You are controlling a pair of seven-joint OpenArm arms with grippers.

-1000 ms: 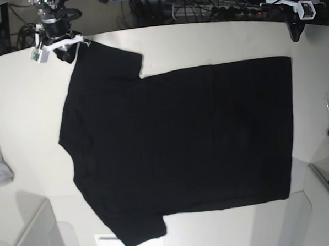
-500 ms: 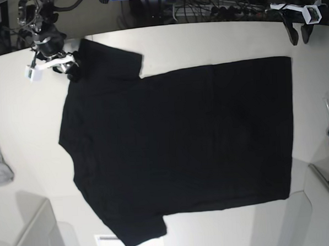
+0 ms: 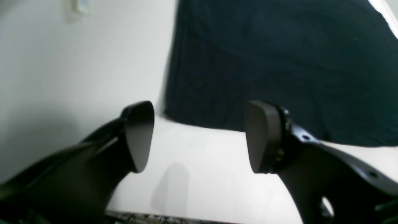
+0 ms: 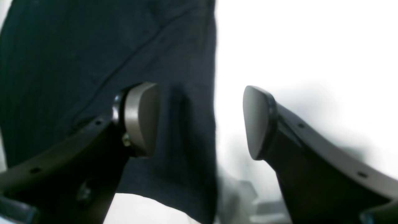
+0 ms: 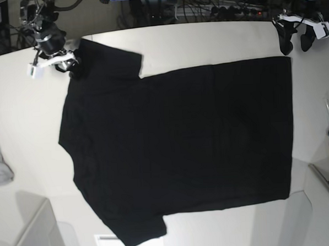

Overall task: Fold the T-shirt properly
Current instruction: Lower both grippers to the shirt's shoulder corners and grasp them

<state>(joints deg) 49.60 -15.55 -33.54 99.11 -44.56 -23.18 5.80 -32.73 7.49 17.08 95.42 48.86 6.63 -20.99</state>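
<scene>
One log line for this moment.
shirt: black cloth T-shirt flat, unfolded | left tool: open, near hem corner | right tool: open, astride sleeve edge

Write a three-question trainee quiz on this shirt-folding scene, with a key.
1. True or false: the T-shirt lies folded in half on the table.
2. The right gripper straddles: A) the shirt's hem corner, B) a sleeve edge, C) bare table only.
3. Fill in: the left gripper hangs over bare table beside the shirt's ____ corner, jaws open.

Key: 1 false, it lies spread flat; 2 B; 3 hem.
</scene>
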